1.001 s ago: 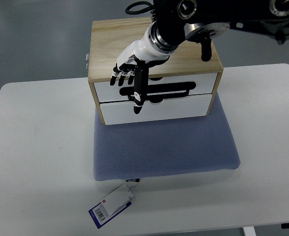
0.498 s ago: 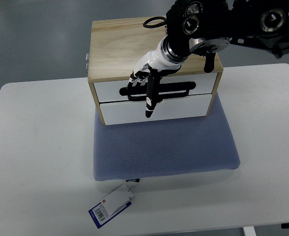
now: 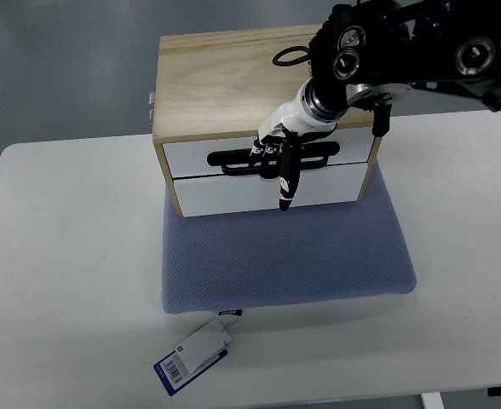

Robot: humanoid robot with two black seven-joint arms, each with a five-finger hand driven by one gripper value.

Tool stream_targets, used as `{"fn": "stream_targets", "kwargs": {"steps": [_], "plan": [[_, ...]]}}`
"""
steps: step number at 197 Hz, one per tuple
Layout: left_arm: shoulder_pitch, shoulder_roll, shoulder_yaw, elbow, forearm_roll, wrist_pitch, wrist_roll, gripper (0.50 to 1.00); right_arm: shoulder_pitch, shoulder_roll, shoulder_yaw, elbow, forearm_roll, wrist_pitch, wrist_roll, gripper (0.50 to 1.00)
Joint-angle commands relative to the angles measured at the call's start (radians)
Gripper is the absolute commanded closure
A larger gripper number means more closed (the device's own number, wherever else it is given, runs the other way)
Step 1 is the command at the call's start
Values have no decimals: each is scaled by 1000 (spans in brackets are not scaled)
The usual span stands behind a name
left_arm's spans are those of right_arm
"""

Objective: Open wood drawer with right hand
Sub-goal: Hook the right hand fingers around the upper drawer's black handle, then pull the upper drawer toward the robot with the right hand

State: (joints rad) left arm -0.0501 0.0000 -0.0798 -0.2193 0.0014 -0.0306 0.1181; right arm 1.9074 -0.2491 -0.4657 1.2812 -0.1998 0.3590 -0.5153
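A light wood drawer box (image 3: pixel 225 77) stands at the back of a blue-grey mat (image 3: pixel 285 256). It has two white drawer fronts, both closed. The upper drawer (image 3: pixel 191 158) carries a long black handle (image 3: pixel 319 156); the lower drawer (image 3: pixel 225 194) sits just under it. My right hand (image 3: pixel 274 158), white with black fingers, reaches down from the top right over the box's front edge. Its fingers are open at the middle of the handle, and one long finger (image 3: pixel 285 189) points straight down across the lower drawer front. The left hand is out of view.
The white table (image 3: pixel 63 256) carries the mat and box. A blue and white tag (image 3: pixel 195 354) hangs off the mat's front left corner. The black right arm (image 3: pixel 421 47) spans the top right above the box. A small metal fitting (image 3: pixel 151 107) sticks out of the box's left side.
My right hand has slid to the right along the upper drawer front, from its left part to the middle of the handle, and its fingers have stayed open. Both drawers stayed closed.
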Motion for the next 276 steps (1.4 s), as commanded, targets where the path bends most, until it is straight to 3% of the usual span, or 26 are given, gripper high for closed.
{"fn": "stream_targets", "kwargs": {"steps": [1, 56, 121, 276], "plan": [[1, 0, 0, 0, 0, 0, 0, 500, -14, -1, -2, -2, -24, 1, 1, 554], [1, 0, 0, 0, 0, 0, 0, 500, -18, -4, -1, 0, -18, 38, 5, 554], [1, 0, -3, 1, -1, 0, 0, 500, -13, -25, 30, 20, -1, 216, 12, 554], [0, 0, -3, 3, -1, 0, 0, 500, 13, -99, 47, 159, 5, 252, 20, 554]]}}
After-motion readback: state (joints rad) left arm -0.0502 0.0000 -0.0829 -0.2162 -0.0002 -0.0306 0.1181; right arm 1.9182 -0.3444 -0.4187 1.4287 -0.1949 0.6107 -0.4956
